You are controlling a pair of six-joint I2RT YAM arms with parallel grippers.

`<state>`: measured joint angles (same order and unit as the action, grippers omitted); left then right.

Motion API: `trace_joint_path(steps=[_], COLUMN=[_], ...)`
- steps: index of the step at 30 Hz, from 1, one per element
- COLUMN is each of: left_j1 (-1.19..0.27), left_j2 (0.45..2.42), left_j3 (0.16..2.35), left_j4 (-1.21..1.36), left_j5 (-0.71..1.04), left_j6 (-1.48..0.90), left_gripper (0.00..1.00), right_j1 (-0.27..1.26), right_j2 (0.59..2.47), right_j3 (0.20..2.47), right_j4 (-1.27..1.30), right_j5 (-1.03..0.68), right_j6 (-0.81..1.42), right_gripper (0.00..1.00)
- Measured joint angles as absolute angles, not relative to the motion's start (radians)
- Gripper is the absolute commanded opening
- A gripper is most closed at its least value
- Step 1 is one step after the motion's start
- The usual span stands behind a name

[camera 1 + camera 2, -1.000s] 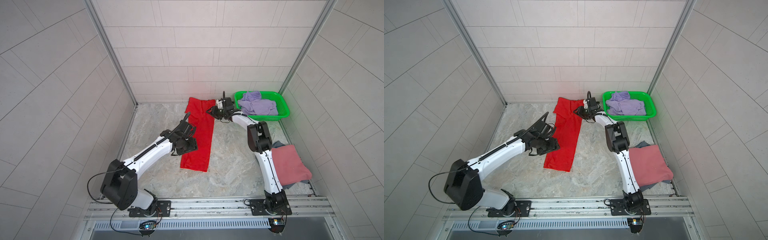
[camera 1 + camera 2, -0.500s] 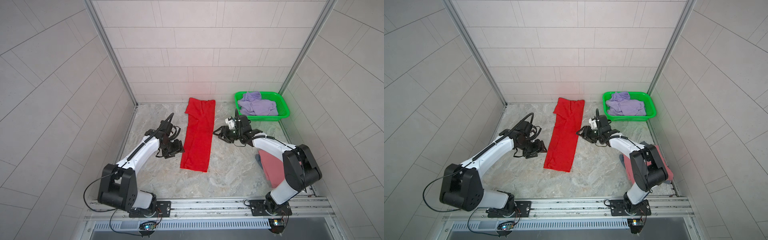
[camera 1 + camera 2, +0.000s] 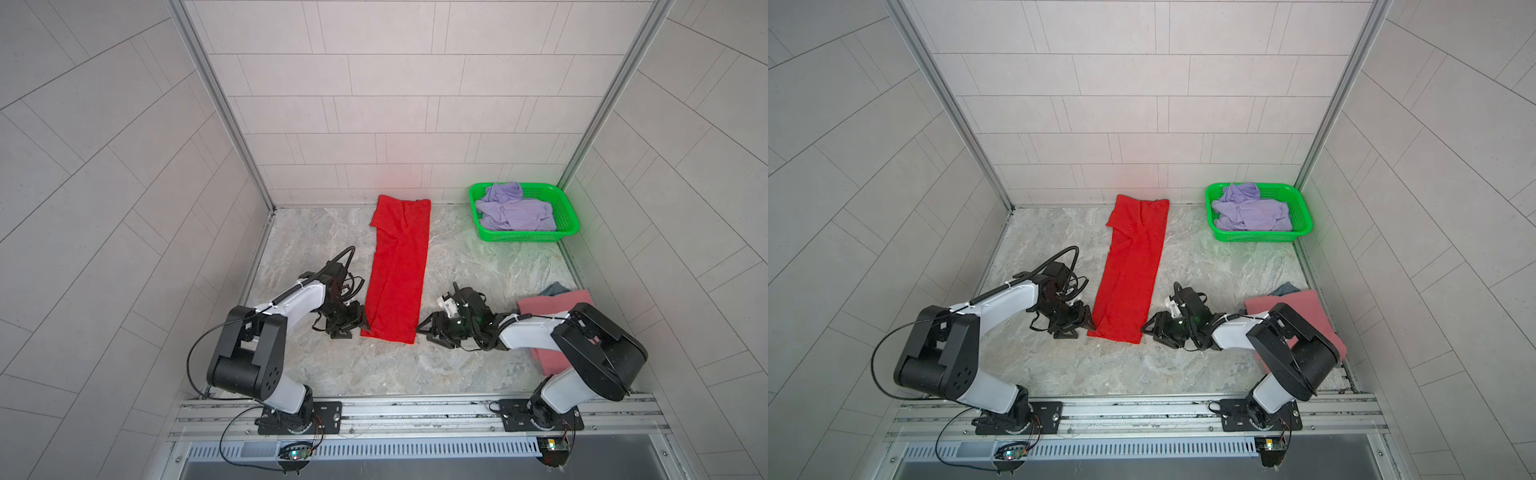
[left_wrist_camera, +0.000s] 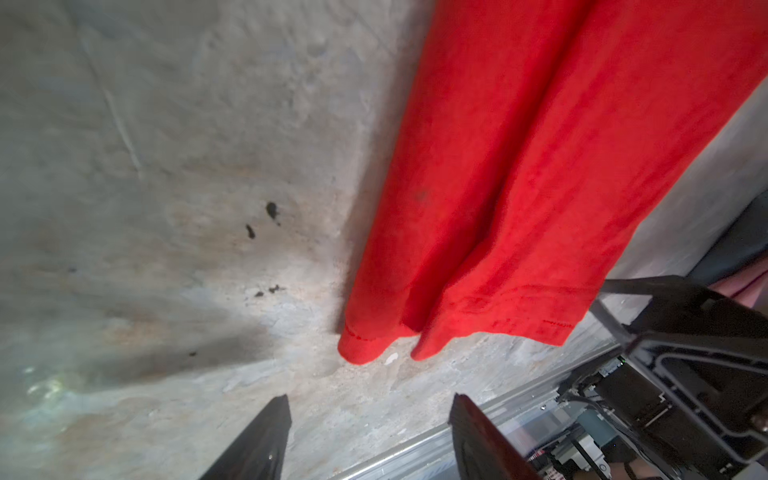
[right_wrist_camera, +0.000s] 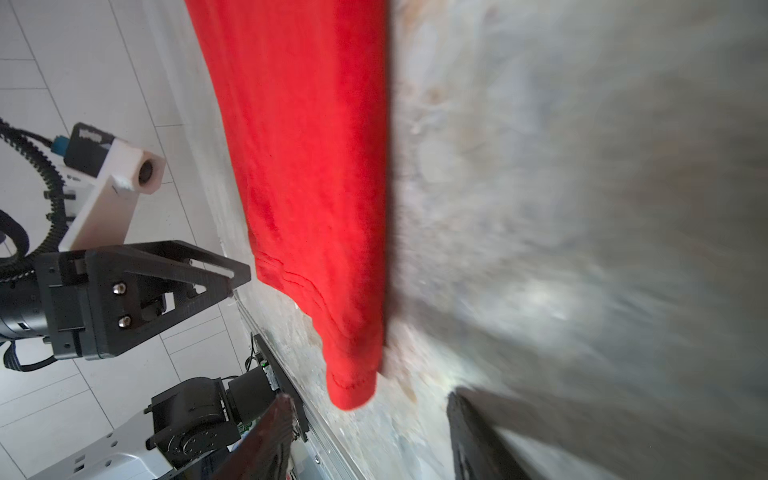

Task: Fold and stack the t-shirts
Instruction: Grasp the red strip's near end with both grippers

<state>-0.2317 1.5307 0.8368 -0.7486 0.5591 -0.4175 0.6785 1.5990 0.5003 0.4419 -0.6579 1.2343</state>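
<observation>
My left arm (image 3: pixel 297 297) and right arm (image 3: pixel 528 336), white shells over black joints, looped black cable (image 3: pixel 189 361), black-fingered left gripper (image 4: pixel 369 399), silver screws (image 5: pixel 119 286).

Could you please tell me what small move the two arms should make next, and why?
Probably ease the left end effector and right end effector forward and close them on the near hem corners. The bright red cloth t-shirt lies flat as a long folded strip; both stand open and empty, each with a corner just ahead of its jaws.

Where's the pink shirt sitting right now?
In both top views the pink shirt lies at the near right of the table, partly hidden by the right arm, atop a grey-blue shirt.
</observation>
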Motion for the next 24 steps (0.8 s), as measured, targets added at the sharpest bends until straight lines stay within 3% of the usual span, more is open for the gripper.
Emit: trace_joint_path(steps=[10, 14, 18, 24], left_j1=[-0.229, -0.229, -0.229, -0.229], left_j2=[1.591, 1.586, 1.592, 1.556], left_j3=[0.817, 0.804, 0.786, 0.728], left_j4=[-0.637, -0.604, -0.546, -0.493], left_j5=[0.566, 0.570, 0.595, 0.611], left_j6=[-0.519, -0.552, -0.590, -0.625], left_gripper=[0.60, 0.51, 0.35, 0.10], right_j1=[0.808, 0.836, 0.844, 0.849], right_j2=[1.766, 1.774, 1.766, 1.656], right_j3=[0.378, 0.411, 0.439, 0.503], right_j4=[0.983, 0.946, 0.868, 0.537], right_j5=[-0.467, -0.418, -0.382, -0.319], right_j6=[1.478, 1.479, 1.468, 1.384], right_gripper=[0.47, 0.37, 0.19, 0.00])
